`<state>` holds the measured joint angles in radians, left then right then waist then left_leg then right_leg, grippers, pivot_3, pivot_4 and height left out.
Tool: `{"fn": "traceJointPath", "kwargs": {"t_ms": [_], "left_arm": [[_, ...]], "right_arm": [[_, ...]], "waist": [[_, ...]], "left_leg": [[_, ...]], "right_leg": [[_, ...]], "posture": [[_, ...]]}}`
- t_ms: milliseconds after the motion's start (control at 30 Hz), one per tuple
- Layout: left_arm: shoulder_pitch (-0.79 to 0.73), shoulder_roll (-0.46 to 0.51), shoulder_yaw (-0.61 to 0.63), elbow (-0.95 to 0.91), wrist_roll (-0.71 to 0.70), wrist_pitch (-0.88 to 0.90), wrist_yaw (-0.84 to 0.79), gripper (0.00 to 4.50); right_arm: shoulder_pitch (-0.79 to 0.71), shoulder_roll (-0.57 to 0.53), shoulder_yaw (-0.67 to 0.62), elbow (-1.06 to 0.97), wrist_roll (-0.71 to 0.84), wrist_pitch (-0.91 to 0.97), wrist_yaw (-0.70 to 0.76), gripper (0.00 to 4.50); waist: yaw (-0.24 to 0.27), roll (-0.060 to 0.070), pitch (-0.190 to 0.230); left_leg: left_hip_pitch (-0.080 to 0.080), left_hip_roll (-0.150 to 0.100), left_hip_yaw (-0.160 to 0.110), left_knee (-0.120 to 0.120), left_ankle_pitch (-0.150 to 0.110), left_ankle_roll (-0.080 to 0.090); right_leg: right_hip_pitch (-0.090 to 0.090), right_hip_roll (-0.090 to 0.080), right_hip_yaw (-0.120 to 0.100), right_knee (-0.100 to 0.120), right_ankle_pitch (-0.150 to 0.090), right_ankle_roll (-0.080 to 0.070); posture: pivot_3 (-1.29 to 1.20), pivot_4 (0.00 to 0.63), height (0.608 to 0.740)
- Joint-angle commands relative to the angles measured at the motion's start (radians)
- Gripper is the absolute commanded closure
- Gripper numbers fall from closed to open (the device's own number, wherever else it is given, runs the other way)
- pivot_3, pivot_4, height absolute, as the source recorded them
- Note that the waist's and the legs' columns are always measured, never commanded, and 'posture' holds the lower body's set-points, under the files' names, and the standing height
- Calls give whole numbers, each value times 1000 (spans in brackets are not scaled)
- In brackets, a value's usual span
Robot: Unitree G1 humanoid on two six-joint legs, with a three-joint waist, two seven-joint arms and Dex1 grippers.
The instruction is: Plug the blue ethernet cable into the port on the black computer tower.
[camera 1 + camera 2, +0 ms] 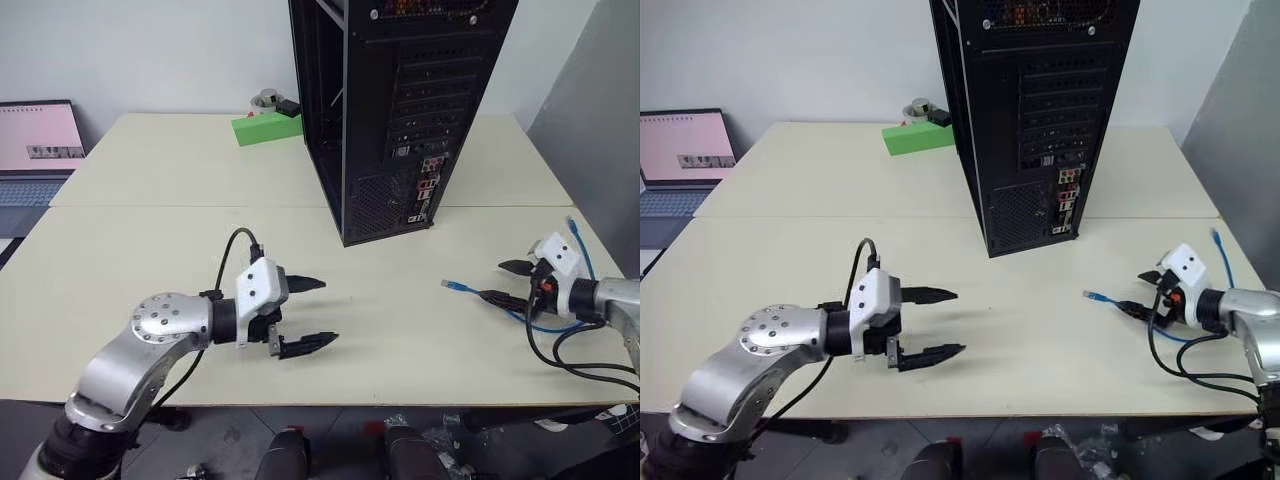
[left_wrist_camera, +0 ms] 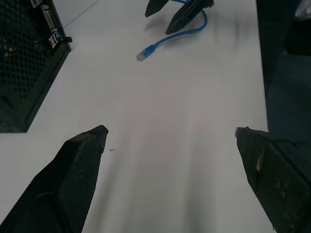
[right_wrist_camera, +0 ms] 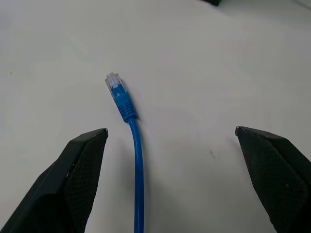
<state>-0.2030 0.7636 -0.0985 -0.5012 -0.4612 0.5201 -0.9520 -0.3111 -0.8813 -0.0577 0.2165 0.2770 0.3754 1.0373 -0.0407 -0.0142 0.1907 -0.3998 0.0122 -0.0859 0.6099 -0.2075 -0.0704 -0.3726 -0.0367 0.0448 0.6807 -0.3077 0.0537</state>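
**Cable loose on desk, both end effectors spread wide**

Cable: blue ethernet cable (image 3: 127, 110) lies flat on the desk (image 1: 150, 260), right side, with one pale plug end pointing toward the middle of the desk. Its cord runs back under the right end effector (image 1: 508, 282); a second plug end (image 1: 571, 224) shows past that arm, near the desk's right edge.

Right end effector: fingers well apart, nothing between the tips. Wrist view shows the plug lying between the two fingers, nearer one of them and touching neither.

Left end effector (image 1: 316, 314): fingers apart, empty, above bare desk and pointing right toward the cable, well apart from it.

Black computer tower (image 1: 400, 100) stands upright at the back centre of the desk, rear face toward us. The port (image 1: 428, 183) sits in the connector cluster low on that face, too small to see in detail. Cable plug is well apart from the tower.
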Motion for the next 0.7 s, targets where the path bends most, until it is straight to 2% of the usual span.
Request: {"fn": "traceJointPath", "kwargs": {"t_ms": [33,167,200,400,433,533,700], "left_arm": [[-15,1,-23,6,36,-52,-20,0],[-15,-4,-39,30,72,-85,-20,0],[-14,0,-44,34,83,-94,-26,0],[-25,0,-53,56,102,-108,-46,0],[-27,-1,-53,59,103,-108,-49,0],[-37,-8,-55,78,120,-114,-43,0],[-44,-20,-63,101,138,-122,-41,0]], "right_arm": [[13,-18,-4,-28,5,1,42,30],[43,-23,0,-14,-17,-6,37,30],[48,-23,1,-15,-21,-5,34,396],[56,-29,13,-10,-52,-32,38,1659],[56,-30,15,-9,-56,-40,39,1993],[57,-38,24,-18,-73,-59,52,2386],[43,-35,30,-72,-65,-62,70,3501]], "waist": [[1,0,0],[1,0,0],[1,0,0],[1,0,0],[1,0,0],[1,0,0],[0,0,0]], "left_leg": [[0,0,0,0,0,0],[0,0,0,0,0,0],[0,0,0,0,0,0],[0,0,0,0,0,0],[0,0,0,0,0,0],[0,0,0,0,0,0],[0,0,0,0,0,0]], "right_leg": [[0,0,0,0,0,0],[0,0,0,0,0,0],[0,0,0,0,0,0],[0,0,0,0,0,0],[0,0,0,0,0,0],[0,0,0,0,0,0],[0,0,0,0,0,0]], "posture": [[0,150,740],[0,150,740],[0,150,740],[0,150,740],[0,150,740],[0,150,740],[0,150,740]]}}
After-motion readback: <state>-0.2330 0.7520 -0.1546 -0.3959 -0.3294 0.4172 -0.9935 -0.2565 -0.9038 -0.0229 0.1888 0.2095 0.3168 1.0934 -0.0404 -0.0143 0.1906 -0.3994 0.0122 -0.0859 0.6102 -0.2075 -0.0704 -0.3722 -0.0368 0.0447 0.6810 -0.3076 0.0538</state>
